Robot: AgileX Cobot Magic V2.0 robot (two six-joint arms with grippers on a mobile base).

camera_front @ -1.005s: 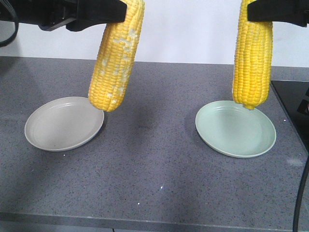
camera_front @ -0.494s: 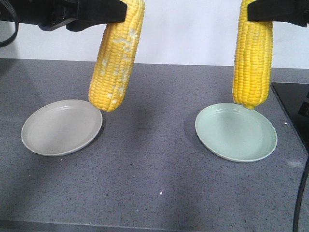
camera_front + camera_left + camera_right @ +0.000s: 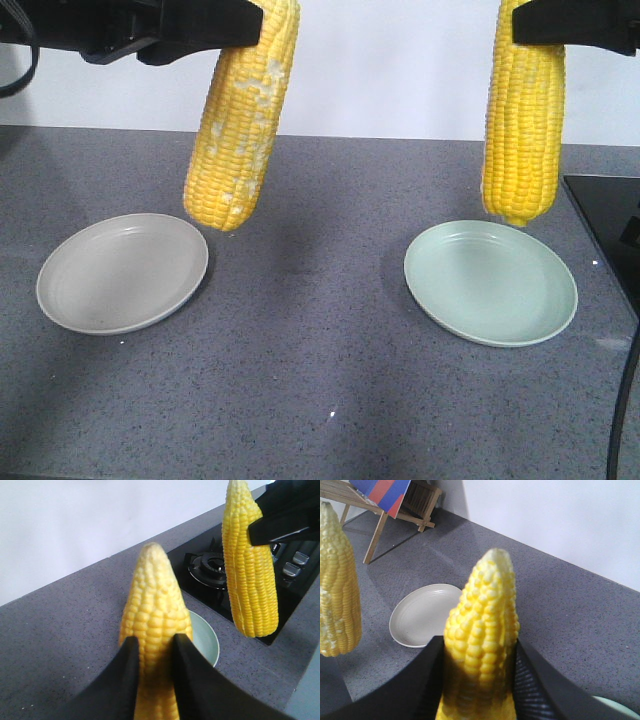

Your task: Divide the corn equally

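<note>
I have both arms up over the grey counter (image 3: 310,380), each carrying one piece of corn. The left gripper (image 3: 155,675) is pinching the left cob (image 3: 238,130) near its thick end; in the left wrist view its two black fingers (image 3: 125,675) press against either side of the kernels. That cob hangs tip down and tilted, its lower end leaning towards the left; in the front view the tip shows just off the far right rim of the grey plate (image 3: 122,272), clear of it; some of its kernels look pale and patchy. The right gripper (image 3: 480,680) is clamped on the right cob (image 3: 522,120) in the same way, a black finger on each flank; this cob hangs nearly upright, tip down; its tip shows just above the far rim of the green plate (image 3: 490,282), not touching. Both plates lie flat on the counter, well apart, the grey one on the left and the green one on the right; neither has anything in it. A black stove (image 3: 605,215) sits at the counter's right edge, just beside the green plate; a white wall (image 3: 390,60) runs behind.
</note>
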